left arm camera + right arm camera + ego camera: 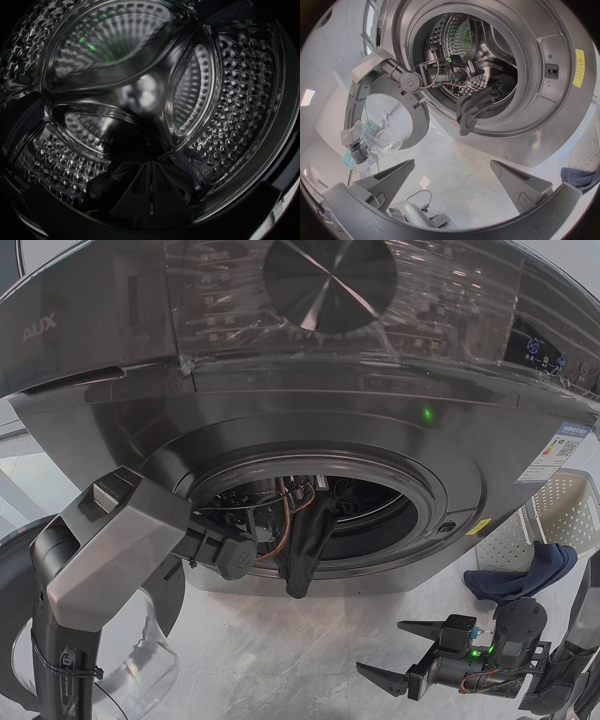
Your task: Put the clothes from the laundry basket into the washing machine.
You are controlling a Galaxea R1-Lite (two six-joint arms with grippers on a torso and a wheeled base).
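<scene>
Black cloth (306, 540) draped on dimpled drum (237, 93) | left fingers (137, 193) shut above it, empty | right fingers (382, 680) splayed

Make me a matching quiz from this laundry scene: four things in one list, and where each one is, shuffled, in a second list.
Things:
1. black garment
2. blue garment
3. left gripper
4. right gripper

Places:
A. above the floor, jaws open
B. hanging over the opening's rim
C. inside the drum
D. draped on the basket

Pairs: 1-B, 2-D, 3-C, 4-A
</scene>
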